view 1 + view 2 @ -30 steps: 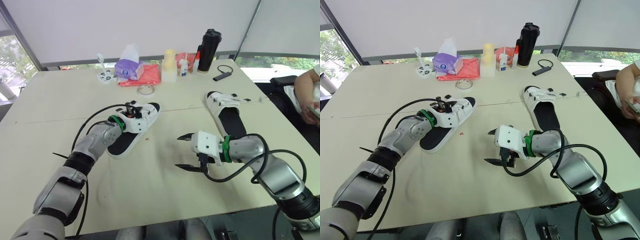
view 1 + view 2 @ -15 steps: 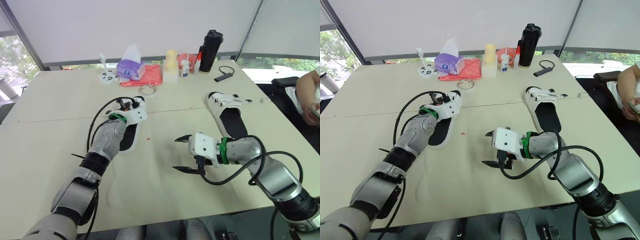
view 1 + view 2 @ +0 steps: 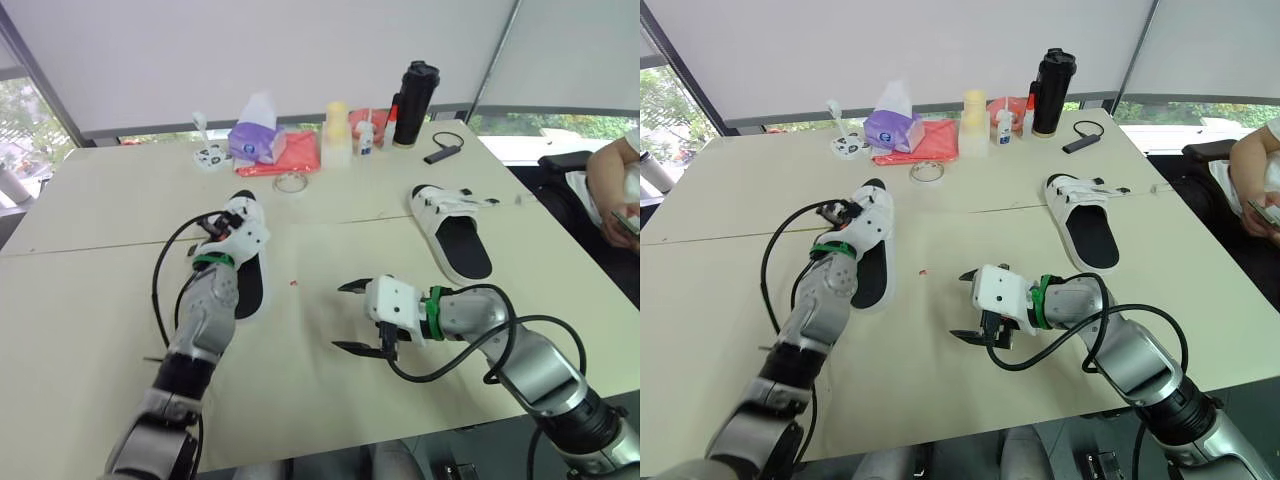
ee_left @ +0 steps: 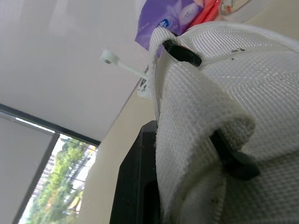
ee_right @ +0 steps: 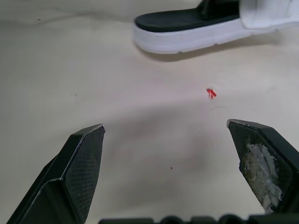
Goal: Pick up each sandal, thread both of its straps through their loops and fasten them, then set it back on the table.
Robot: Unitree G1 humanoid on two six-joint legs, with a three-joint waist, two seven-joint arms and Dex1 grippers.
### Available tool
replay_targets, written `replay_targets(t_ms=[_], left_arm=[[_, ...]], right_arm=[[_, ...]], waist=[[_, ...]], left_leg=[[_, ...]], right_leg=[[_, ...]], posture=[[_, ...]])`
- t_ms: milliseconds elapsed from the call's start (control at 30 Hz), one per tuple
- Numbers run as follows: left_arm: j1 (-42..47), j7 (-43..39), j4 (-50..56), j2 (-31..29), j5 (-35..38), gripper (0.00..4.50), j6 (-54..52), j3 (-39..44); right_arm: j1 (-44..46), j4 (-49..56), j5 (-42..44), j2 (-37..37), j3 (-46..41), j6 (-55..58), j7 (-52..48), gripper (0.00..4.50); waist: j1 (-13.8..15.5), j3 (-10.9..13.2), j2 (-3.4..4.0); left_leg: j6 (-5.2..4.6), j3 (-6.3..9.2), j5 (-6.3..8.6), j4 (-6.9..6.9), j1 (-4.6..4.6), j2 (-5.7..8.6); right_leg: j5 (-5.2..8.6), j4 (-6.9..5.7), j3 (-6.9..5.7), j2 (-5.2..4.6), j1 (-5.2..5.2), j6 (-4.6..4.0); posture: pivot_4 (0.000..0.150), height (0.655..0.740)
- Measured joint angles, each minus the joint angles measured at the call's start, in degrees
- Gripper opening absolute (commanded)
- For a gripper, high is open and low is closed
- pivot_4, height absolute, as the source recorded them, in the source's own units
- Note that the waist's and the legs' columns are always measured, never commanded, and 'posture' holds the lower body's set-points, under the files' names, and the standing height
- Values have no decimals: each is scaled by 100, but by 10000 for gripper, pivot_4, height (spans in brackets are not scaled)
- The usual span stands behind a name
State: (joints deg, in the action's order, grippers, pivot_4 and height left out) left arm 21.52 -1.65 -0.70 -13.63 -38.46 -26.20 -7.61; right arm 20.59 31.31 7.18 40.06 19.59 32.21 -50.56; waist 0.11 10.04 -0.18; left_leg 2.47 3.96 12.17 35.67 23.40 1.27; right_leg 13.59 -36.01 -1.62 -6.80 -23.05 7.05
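**Q:** How are the arms posed?

**A:** The left arm stretches straight forward over the table (image 3: 100, 190). The left gripper (image 3: 226, 221) is clamped on the white mesh strap of the left sandal (image 3: 246, 285); the left wrist view shows the mesh folded against a black finger. The right arm bends inward across the robot's front. The right gripper (image 3: 338, 317) hangs just above the tabletop, its two fingers (image 5: 80, 164) spread wide with nothing between them.

**Q:** Where are things, measured from the black bottle (image 3: 418, 103)?

**A:** The left sandal lies on the table well to the bottle's left and nearer the robot. The right sandal (image 3: 452, 232) lies nearer the robot too, slightly to the bottle's right, apart from both grippers. The right gripper is nearer still.

**Q:** How many of each?

**A:** Two sandals, both white with black footbeds. Two grippers. One black bottle.
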Motion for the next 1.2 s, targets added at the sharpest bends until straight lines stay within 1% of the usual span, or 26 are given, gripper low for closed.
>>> replay_targets(t_ms=[67,133,200,300,367,500,600,767,833,900,1067,1133,1200], left_arm=[[-299,-44,351,88,30,741,-118,8],[-404,-43,456,138,21,741,-114,-16],[-356,-25,408,201,-11,741,-117,-66],[-130,156,182,418,-131,741,-280,-126],[23,329,-21,531,-150,741,-319,-128],[720,727,-870,742,-396,741,-486,-329],[1101,850,-1454,712,-536,741,-471,-522],[2048,688,-2850,586,-660,741,-388,-1042],[2420,593,-3425,563,-631,741,-185,-1188],[2759,318,-3863,539,-477,741,52,-1234],[3040,-94,-4151,391,-349,741,385,-1371],[3160,-142,-4290,359,-320,741,549,-1393],[3303,-169,-4473,359,-260,741,656,-1394]], right_arm=[[-13,28,2,-1,0,12,12,45000],[-22,47,4,-1,-1,43,17,45000],[-34,51,9,-3,0,80,22,45000],[-52,52,17,-20,1,121,33,45000],[-53,53,25,-21,0,131,46,45000],[-52,53,29,-34,7,175,68,45000],[-43,51,27,-50,19,175,69,45000],[-10,31,-4,-100,61,174,81,45000],[22,7,-12,-149,82,174,99,45000],[33,-3,-18,-189,93,174,122,45000],[34,-5,-27,-223,102,174,159,45000],[35,-7,-30,-238,103,175,179,45000],[37,-9,-31,-241,106,176,184,45000]], waist=[[-6,-35,13],[-2,-54,20],[27,-56,19],[84,-56,20],[107,-57,22],[241,-56,21],[255,-57,21],[331,-57,21],[364,-56,20],[364,-55,20],[356,-54,18],[354,-54,18],[355,-53,17]], left_leg=[[-12,-2,12,0,-14,0],[-19,-2,16,1,-20,0],[-20,-2,17,2,-22,0],[-20,3,18,15,-19,1],[-19,11,19,33,-19,3],[-20,27,17,56,-14,13],[-12,28,22,56,-5,13],[-18,39,16,54,0,21],[-13,46,19,51,1,21],[-7,48,23,49,6,19],[-12,48,14,49,15,19],[-14,48,11,49,42,19],[-5,49,3,51,71,20]], right_leg=[[7,4,1,0,18,2],[9,7,0,0,26,2],[24,11,-1,0,30,23],[25,20,-7,0,41,24],[34,21,-9,0,53,9],[35,23,-14,0,62,6],[35,51,-15,0,77,6],[34,57,-19,0,80,10],[34,53,-27,1,78,9],[34,54,-32,1,77,9],[38,58,-31,0,77,18],[27,56,-31,1,68,39],[24,51,-31,2,41,40]], posture=[[1500,7400],[1500,7400],[1500,7400],[1500,7400],[1500,7400],[1500,7400],[1500,7400],[1500,7400],[1500,7400],[1500,7400],[1500,7400],[1500,7400],[1500,7400]])
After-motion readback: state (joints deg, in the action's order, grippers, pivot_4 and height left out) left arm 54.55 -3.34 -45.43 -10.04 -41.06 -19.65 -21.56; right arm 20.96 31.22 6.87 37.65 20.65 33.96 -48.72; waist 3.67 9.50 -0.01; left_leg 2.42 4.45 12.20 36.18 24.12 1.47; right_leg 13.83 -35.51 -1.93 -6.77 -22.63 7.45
